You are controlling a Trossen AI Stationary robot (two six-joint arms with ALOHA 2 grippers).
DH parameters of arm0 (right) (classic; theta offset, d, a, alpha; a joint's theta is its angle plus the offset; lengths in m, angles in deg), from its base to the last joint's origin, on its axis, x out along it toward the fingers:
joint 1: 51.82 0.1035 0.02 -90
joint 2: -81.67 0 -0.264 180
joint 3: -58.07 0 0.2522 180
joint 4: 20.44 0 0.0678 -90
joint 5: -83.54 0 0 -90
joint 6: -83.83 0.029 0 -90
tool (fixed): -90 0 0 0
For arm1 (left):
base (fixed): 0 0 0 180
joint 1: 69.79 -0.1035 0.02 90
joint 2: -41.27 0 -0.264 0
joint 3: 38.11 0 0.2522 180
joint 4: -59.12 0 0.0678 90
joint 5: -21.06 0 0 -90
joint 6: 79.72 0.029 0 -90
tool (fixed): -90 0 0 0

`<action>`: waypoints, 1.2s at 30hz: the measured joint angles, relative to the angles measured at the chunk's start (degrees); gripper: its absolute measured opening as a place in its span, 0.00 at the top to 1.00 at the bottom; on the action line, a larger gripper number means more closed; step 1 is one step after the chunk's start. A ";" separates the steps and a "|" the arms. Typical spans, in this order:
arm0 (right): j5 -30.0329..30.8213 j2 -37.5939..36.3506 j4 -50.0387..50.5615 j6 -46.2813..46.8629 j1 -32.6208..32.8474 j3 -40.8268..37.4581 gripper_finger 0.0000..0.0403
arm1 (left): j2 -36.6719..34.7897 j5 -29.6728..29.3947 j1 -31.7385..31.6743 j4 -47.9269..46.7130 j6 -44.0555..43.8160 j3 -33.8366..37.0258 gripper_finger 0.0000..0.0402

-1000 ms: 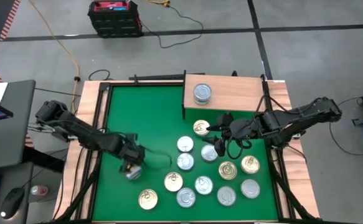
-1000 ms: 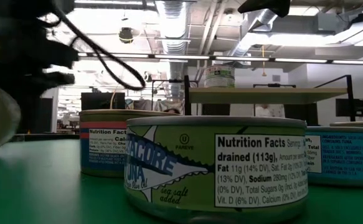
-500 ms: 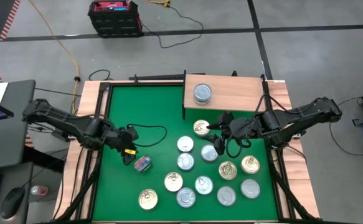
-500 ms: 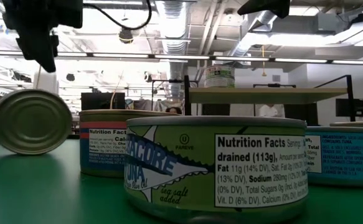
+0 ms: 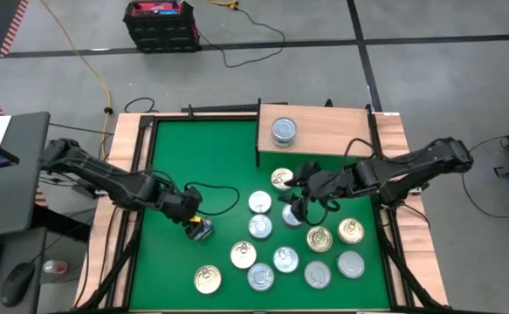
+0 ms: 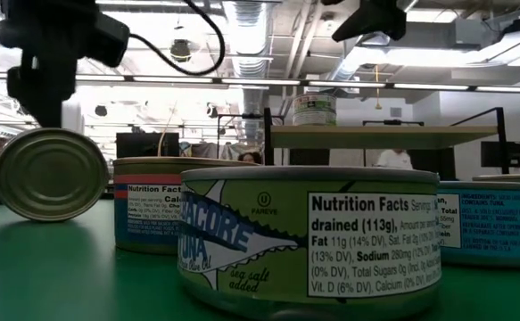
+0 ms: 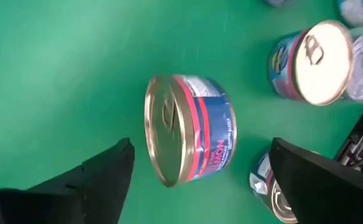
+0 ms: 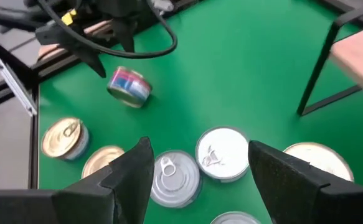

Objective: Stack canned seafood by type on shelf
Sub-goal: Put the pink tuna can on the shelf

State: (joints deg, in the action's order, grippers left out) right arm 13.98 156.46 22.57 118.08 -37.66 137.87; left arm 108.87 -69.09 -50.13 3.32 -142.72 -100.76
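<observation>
So, tin count from the overhead view: one can on the shelf (image 5: 313,133), a silver-lidded tin (image 5: 284,131) sitting near the board's left end. Down on the green counter (image 5: 210,166) I count twelve upright tins in a loose cluster toward the right half, a mix of silver and gold lids. The gold-lidded one (image 5: 281,179) closest to the shelf sits just below its front edge. Another gold one (image 5: 207,279) is off at the cluster's lower left corner. Then there's a thirteenth can on the counter, the tipped tin (image 5: 201,229), lying on its side left of the cluster, blue and red label showing, gold end facing the low camera. So fourteen total that I can see, though the right arm may be covering something.

Arms: the left gripper (image 5: 195,224) is reaching in from the left edge of the counter, elbow bent, hanging right over the tipped tin. Fingers are spread wide on either side of it in the wrist view and not touching, so it's released, nothing held. The right gripper (image 5: 294,202) stretches in from the right, high over the top of the cluster just under the shelf, jaws apart and empty, with two silver tins showing between its fingers in its own camera.
</observation>
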 joint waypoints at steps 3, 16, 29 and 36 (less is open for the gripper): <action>-0.92 0.73 0.00 0.21 0.05 0.00 0.30 | 2.14 -0.39 1.98 -0.54 -1.88 -0.85 0.11; -1.01 0.86 -1.01 -0.67 -0.48 0.00 0.30 | 14.18 -2.90 8.89 -5.27 -0.25 -4.93 0.23; -1.45 0.86 -1.67 -1.82 -0.11 0.00 0.30 | 10.30 -15.54 10.08 -6.17 10.04 -4.95 0.53; -5.32 1.13 -1.62 -6.76 0.13 0.00 0.30 | -0.07 -25.91 9.66 -1.09 20.23 -4.94 0.53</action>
State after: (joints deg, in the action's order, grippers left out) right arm 8.66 157.59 20.96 111.32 -37.53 137.87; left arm 108.80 -94.99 -40.48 2.23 -122.49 -105.70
